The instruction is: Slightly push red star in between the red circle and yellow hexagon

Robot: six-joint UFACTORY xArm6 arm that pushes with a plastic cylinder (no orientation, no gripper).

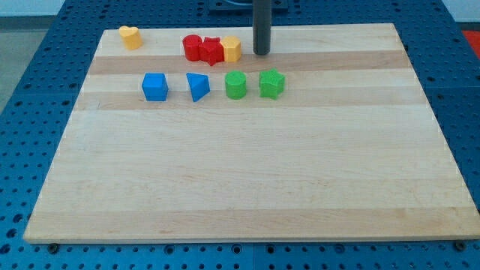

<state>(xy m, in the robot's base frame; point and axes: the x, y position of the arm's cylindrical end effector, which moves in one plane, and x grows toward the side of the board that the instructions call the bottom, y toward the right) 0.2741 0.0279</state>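
The red star [212, 51] sits near the view's top, touching the red circle [193, 47] on its left and the yellow hexagon [232, 49] on its right. The three form a tight row. My tip [261, 53] rests on the board just to the right of the yellow hexagon, a small gap apart from it. The dark rod rises straight up out of the view's top.
A yellow heart [130, 37] lies at the top left. Below the row stand a blue cube [154, 86], a blue triangle [197, 86], a green circle [235, 85] and a green star [271, 83]. The wooden board [247, 180] lies on a blue perforated table.
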